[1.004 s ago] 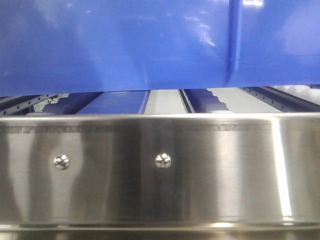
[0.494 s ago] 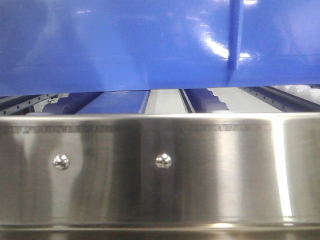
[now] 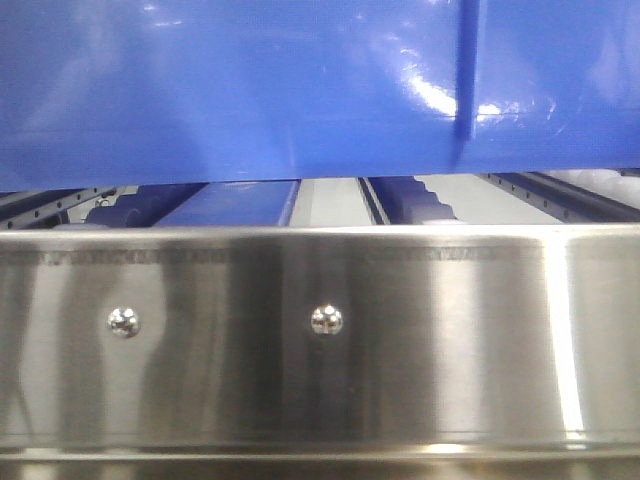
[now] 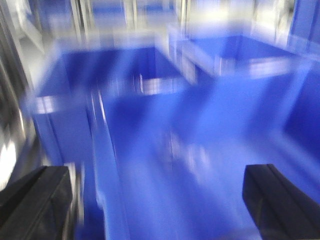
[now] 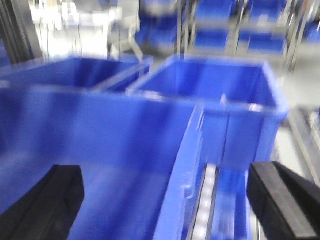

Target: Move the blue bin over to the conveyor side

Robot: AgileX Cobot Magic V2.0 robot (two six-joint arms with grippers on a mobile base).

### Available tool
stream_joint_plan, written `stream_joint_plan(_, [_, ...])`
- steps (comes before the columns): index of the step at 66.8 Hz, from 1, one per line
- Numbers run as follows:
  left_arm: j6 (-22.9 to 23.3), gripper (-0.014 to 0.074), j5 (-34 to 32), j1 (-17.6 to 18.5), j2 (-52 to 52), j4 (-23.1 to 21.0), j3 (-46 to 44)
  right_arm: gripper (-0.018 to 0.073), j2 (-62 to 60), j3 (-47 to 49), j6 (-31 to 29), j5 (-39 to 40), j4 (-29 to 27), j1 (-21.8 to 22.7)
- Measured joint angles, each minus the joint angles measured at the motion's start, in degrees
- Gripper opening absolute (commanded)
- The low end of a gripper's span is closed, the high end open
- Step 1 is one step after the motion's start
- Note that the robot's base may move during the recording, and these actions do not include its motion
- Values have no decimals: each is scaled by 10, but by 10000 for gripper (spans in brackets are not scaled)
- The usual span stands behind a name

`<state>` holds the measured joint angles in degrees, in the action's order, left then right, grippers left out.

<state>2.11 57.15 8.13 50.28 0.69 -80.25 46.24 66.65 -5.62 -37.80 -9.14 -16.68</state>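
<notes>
Item 1: left gripper (image 4: 157, 192), wrist view, heavily blurred. The jaws stand wide apart, one dark finger in each lower corner. A side wall of the blue bin (image 3: 250, 90) runs up between them, nearer the left finger. No clamp on it is visible.

Item 2: right gripper (image 5: 165, 187). Its jaws are likewise spread wide, straddling the bin's opposite wall with nothing pinched.

Item 3: steel front rail (image 3: 320, 340) of the counter, with two screws (image 3: 325, 320). The bin's glossy wall fills the view above it. Whether the base rests on the rollers or rides clear cannot be told.

Item 4: white rollers (image 5: 206, 200), just beside the bin's right wall.

Item 5: second blue crate (image 5: 220, 95), beyond the bin and near its far corner.

Item 6: conveyor, beneath the bin, behind the steel rail.

Handling note (judgement): the step in hand is shifting the bin with both arms.
- Move both arms at one pace, or the bin will skew.
- The walls are slick, so seat the jaws firmly under the thickened rim before any lift.
- Keep the base level and clear of the rail.
- Steer wide of the second crate.
</notes>
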Motion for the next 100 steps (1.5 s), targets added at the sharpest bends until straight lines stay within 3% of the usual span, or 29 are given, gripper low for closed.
stream_joint_plan(15, [37,599,118,0,114,33,-98,559,129,153,0,-154,0,-1])
stream_joint_plan(31, [40,599,132,-5,187,44,-148,559,254,323,0,-314,0,-1])
stream_joint_plan(48, [21,599,132,-84,215,-20,-150,559,320,381,11,-325,33,-1])
stream_joint_plan(58, [14,599,133,-100,218,-24,-150,559,324,349,29,-327,69,-1])
stream_joint_plan(74, [4,599,133,-98,238,-31,-150,559,350,315,40,-331,67,-1])
stream_joint_plan(83, [2,599,133,-71,255,-25,-150,559,378,316,41,-331,67,-1])
stream_joint_plan(92, [1,599,133,-33,272,0,-150,559,400,316,44,-331,66,-1])
stream_joint_plan(100, [17,599,133,-26,284,32,-150,559,407,316,48,-331,66,-1])
